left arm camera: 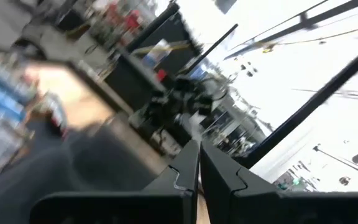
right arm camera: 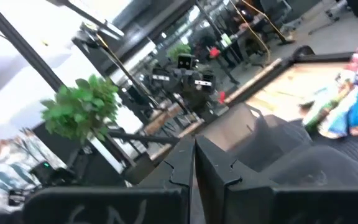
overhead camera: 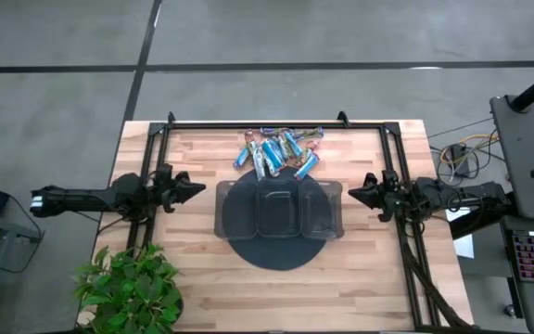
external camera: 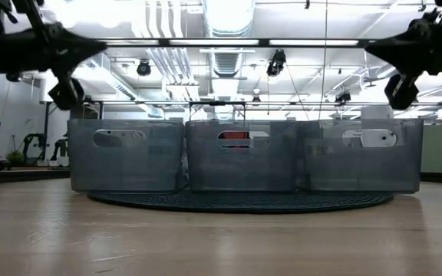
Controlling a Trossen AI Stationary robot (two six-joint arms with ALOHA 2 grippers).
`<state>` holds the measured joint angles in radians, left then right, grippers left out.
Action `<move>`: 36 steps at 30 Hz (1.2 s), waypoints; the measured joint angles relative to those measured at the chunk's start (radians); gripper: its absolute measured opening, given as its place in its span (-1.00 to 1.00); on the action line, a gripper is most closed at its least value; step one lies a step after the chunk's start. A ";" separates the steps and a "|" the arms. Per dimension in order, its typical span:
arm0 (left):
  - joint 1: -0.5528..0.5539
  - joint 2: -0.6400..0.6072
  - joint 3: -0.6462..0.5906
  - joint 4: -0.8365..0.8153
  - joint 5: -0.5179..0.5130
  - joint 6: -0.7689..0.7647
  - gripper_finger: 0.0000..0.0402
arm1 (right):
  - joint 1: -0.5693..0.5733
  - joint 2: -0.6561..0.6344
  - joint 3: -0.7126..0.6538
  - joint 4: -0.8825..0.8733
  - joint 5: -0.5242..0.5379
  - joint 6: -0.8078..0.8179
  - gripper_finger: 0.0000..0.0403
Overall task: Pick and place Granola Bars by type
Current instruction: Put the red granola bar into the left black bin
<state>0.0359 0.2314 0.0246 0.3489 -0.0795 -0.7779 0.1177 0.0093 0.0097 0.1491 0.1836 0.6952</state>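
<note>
Several foil-wrapped granola bars [overhead camera: 279, 152], light blue, dark blue and reddish, lie in a loose heap on the table behind the dark three-compartment tray [overhead camera: 279, 211]; they also show in the right wrist view [right arm camera: 347, 109]. My left gripper [overhead camera: 200, 190] hovers at the table's left, above the wood, pointing at the tray, fingers shut and empty [left arm camera: 199, 163]. My right gripper [overhead camera: 352, 192] hovers at the table's right, pointing at the tray, fingers shut and empty [right arm camera: 194, 158].
The tray stands on a dark round mat [overhead camera: 276, 252] at the table's middle. A green potted plant [overhead camera: 130, 286] stands at the near left corner. A black frame [overhead camera: 276, 124] runs along the table's far edge and sides.
</note>
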 joint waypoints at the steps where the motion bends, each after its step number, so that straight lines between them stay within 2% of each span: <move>1: 0.000 0.000 0.004 0.017 0.000 0.023 -1.00 | 0.000 0.000 0.000 0.016 0.000 0.000 -0.96; 9: 0.000 0.000 0.087 0.042 0.000 0.122 -1.00 | 0.000 0.000 0.000 0.254 -0.001 -0.117 -0.96; 14: 0.000 0.001 0.182 0.043 0.000 0.201 -1.00 | 0.000 0.000 0.000 0.484 0.000 -0.227 -0.96; 16: 0.000 0.005 0.226 0.042 0.000 0.250 -1.00 | 0.000 0.000 0.014 0.525 0.001 -0.266 -0.96; 22: 0.000 0.045 0.392 0.020 0.000 0.391 -1.00 | 0.000 0.040 0.164 0.485 0.029 -0.396 -0.96; 29: 0.000 0.141 0.668 -0.192 -0.043 0.520 -1.00 | 0.000 0.198 0.436 0.469 0.028 -0.604 -0.96; 32: 0.000 0.192 0.805 -0.345 -0.054 0.551 -1.00 | 0.000 0.279 0.577 0.371 0.028 -0.637 -0.96; 36: 0.000 0.271 0.982 -0.531 -0.072 0.592 -1.00 | 0.000 0.396 0.786 0.155 0.029 -0.647 -0.96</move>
<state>0.0358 0.5024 1.0063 -0.1824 -0.1516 -0.1858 0.1173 0.4049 0.7955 0.3041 0.2122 0.0479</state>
